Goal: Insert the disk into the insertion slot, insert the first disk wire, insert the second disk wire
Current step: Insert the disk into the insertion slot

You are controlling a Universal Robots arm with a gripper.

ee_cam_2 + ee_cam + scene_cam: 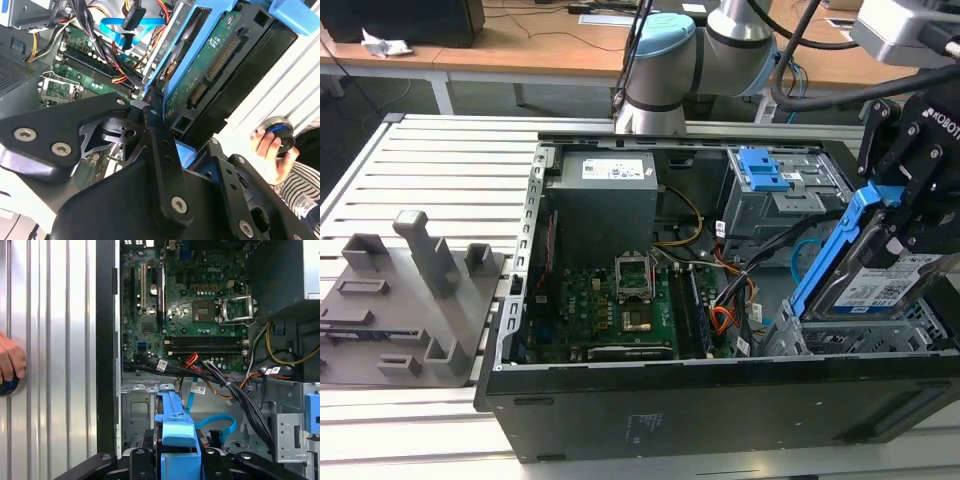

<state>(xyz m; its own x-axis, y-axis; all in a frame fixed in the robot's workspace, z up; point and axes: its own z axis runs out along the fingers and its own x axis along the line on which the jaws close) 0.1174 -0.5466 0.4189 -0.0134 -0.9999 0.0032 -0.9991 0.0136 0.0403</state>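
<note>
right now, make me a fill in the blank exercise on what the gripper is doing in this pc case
1. The gripper is shut on the disk, which sits in a ____ carrier.
2. The disk is held ____, not flat, over the insertion slot.
3. The second disk wire bends in a ____ inside the case.
Missing words: blue; tilted; loop.

Body: silver-grey tubular robot arm (740,25) wearing light-blue round joint caps (665,45); thick black cables (778,85) running alongside. Tool end: black angular gripper (903,205) carrying white lettering. In second wrist view, matte black linkage plates (65,125) showing round silver screws (61,148).
</note>
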